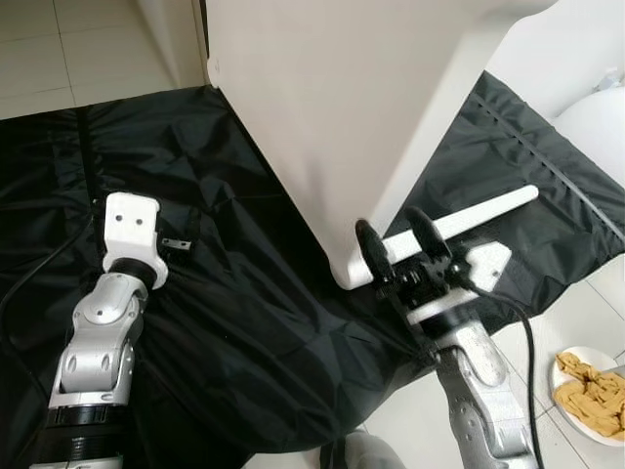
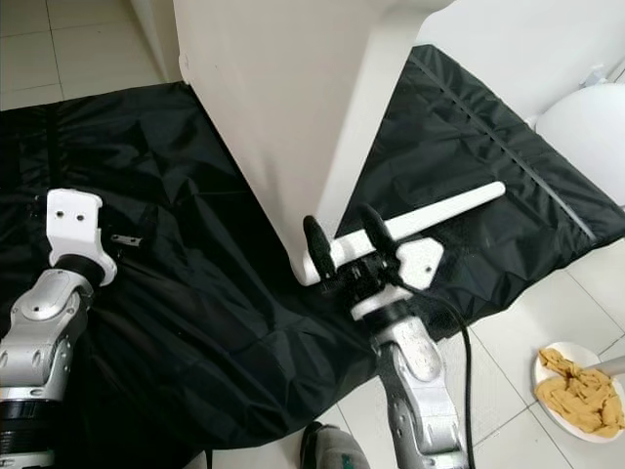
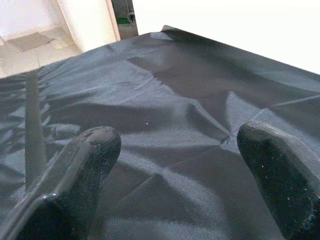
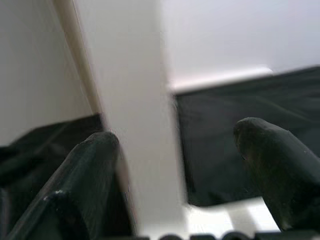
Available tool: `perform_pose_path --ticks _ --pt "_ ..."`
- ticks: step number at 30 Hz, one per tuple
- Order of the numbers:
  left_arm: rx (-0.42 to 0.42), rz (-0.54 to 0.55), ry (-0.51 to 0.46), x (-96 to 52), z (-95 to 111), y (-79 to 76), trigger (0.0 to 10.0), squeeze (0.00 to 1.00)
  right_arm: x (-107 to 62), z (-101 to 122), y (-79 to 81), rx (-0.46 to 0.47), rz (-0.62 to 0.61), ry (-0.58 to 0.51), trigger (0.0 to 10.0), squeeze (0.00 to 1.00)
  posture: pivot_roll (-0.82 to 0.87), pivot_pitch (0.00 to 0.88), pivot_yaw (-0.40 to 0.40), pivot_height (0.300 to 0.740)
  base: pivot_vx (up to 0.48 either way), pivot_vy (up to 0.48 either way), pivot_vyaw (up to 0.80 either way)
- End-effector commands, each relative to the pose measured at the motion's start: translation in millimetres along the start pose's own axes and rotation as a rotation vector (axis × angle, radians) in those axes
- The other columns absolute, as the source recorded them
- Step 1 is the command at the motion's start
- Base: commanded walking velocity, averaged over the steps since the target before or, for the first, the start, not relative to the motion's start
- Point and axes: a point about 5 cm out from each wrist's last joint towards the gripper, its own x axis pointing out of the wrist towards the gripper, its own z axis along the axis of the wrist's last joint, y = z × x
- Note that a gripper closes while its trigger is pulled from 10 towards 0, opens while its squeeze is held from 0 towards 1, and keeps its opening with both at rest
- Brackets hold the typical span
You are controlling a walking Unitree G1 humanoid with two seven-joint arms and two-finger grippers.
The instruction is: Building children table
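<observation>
Two end effectors, left (image 3: 175,165) and right (image 1: 402,244), gape wide; no writing legible.

Head stereo pair looks fwd and steeply down from above onto the black sheet (image 1: 244,322) on the tiled floor (image 1: 39,59); both eyes share the same scene w/ a slight sideways offset: white desk panel (image 1: 332,107), white leg (image 2: 430,217), both arms, plate (image 2: 576,391) at the right edge. Left wrist cam sits very low over the sheet, looking along the left claw (image 3: 175,150) toward the panel's far edge. Right wrist cam is v. close, blurred, looking along the right claw (image 4: 175,160) at the panel corner (image 4: 145,125) and sheet.
</observation>
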Motion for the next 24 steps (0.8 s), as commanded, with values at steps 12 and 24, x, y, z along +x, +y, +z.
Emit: perform_pose_path --ticks 12,24 --pt "0.041 0.031 -0.039 -5.8 9.0 16.8 10.0 0.00 -7.5 10.9 -2.1 0.004 0.039 -0.004 10.0 0.00 0.09 0.114 -0.047 0.740 0.000 0.000 0.00" --pt "0.068 0.043 -0.018 -13.1 2.9 20.4 10.0 0.00 -12.5 12.5 -5.3 -0.003 0.059 0.021 10.0 0.00 0.08 0.125 -0.059 0.740 0.000 0.000 0.00"
